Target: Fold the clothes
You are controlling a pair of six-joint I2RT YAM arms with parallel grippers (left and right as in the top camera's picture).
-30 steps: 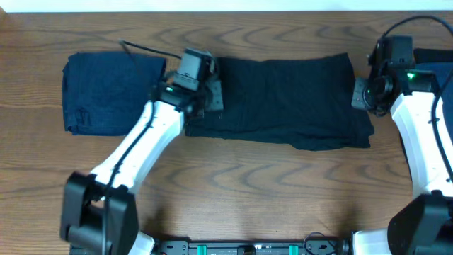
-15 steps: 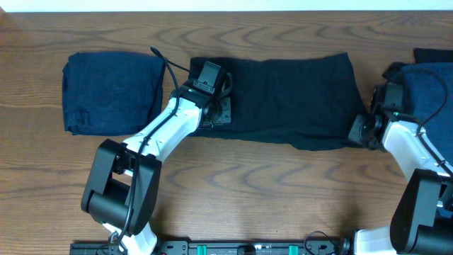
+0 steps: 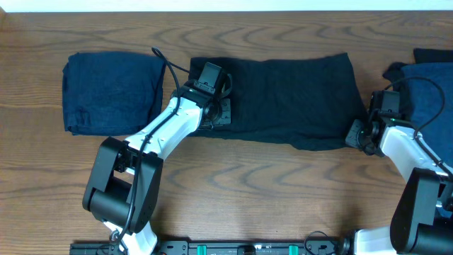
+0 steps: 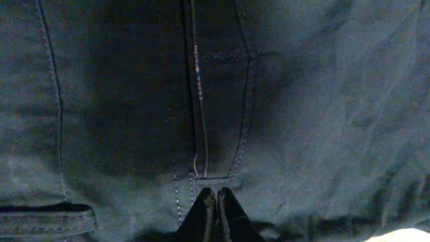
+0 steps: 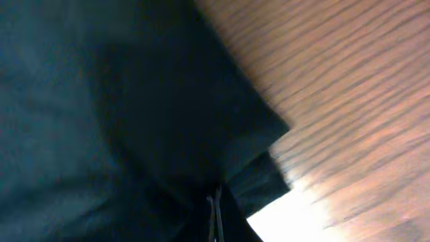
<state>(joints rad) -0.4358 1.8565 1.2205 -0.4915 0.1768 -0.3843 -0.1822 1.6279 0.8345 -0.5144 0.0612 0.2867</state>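
Clothes (image 3: 290,99) are laid in a row along the far side of a wooden table (image 3: 248,184). A black garment (image 3: 297,92) is spread flat in the middle, its long seams and stitching seen close up from the left wrist. A navy garment (image 3: 110,92) is folded into a neat square just beside its left end, and a blue garment (image 3: 428,88) is bunched at the right edge of the table.

The left gripper (image 3: 218,115) hovers just above the left end of the black garment, near its front hem. Seen from the wrist, its fingertips (image 4: 225,205) are pressed together above the cloth; whether any fabric is caught between them cannot be told.

The right gripper (image 3: 352,133) is placed at the lower right corner of the same garment, where the cloth meets bare wood. Its fingers (image 5: 213,212) are likewise drawn fully together over the dark corner, and a pinch on the fabric cannot be confirmed.
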